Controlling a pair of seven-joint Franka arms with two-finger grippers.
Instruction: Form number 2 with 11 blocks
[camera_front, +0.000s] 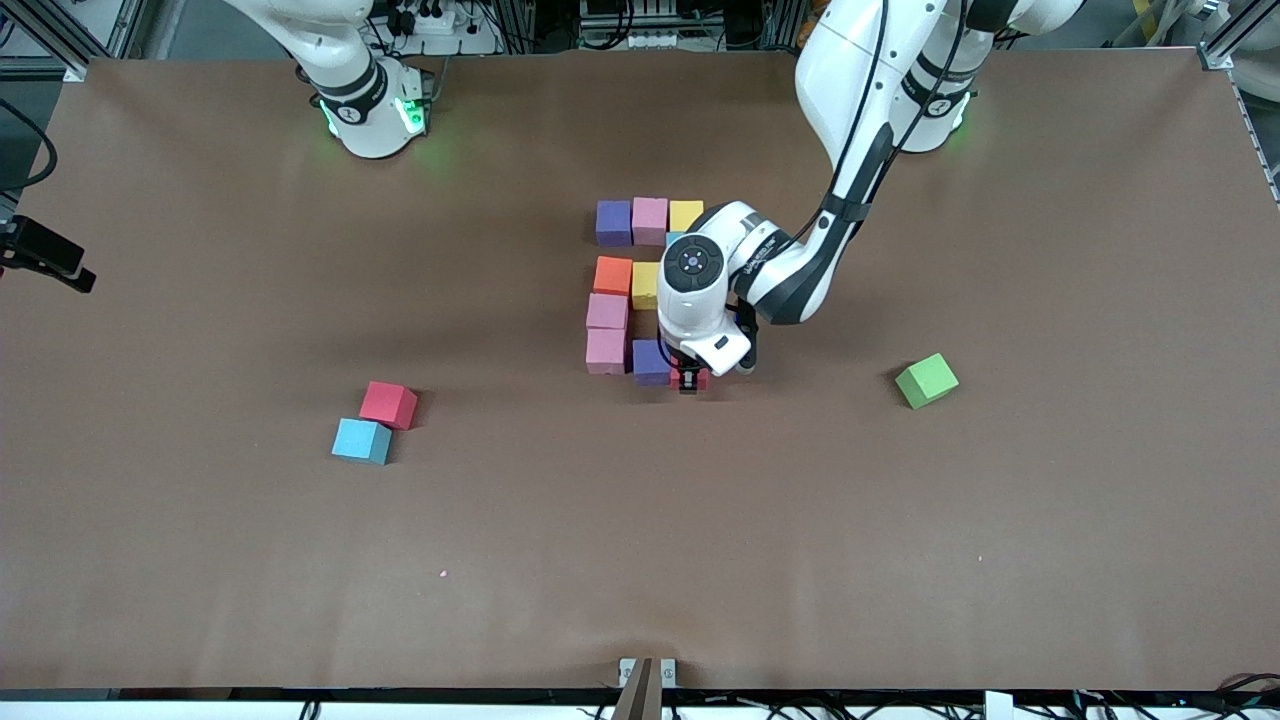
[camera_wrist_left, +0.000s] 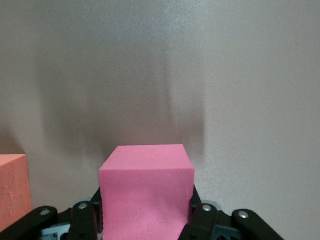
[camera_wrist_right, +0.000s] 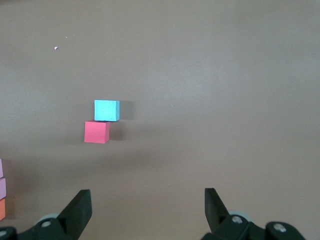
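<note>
Where the partly built number 2 (camera_front: 640, 290) sat in the middle of the front view, the left gripper (camera_front: 688, 384) was low at its lower edge, its fingers (camera_wrist_left: 84, 214) clenched on a pinkish-red cube (camera_wrist_left: 146, 192). That cube was just beside the purple cube (camera_front: 650, 362) of the digit's lowest row, on the side toward the left arm's end of the counter (camera_front: 640, 560). Whether it touched the counter could not be told.

The top row of the digit read purple (camera_front: 613, 222), pink (camera_front: 650, 220) and yellow (camera_front: 686, 215), all touching. Lower in the frame came an orange cube (camera_front: 613, 275) with a second yellow cube (camera_front: 645, 285) against it, then two pink cubes (camera_front: 607, 311) (camera_front: 606, 350) stacked down the side toward the right arm's end. The left arm's wrist covered the rest of the figure. In the left wrist view the edge of an orange cube (camera_wrist_left: 12, 192) showed beside the held one.

In the lower part of the frame, toward the right arm's end, a red cube (camera_front: 388, 404) and a light blue cube (camera_front: 362, 441) lay touching at a corner, well apart from the digit. A green cube (camera_front: 927, 380) lay alone toward the left arm's end.

The right arm waited; the right gripper (camera_wrist_right: 147, 212) hung over bare counter with its fingers (camera_wrist_right: 79, 210) released and wide apart, grasping nothing.
</note>
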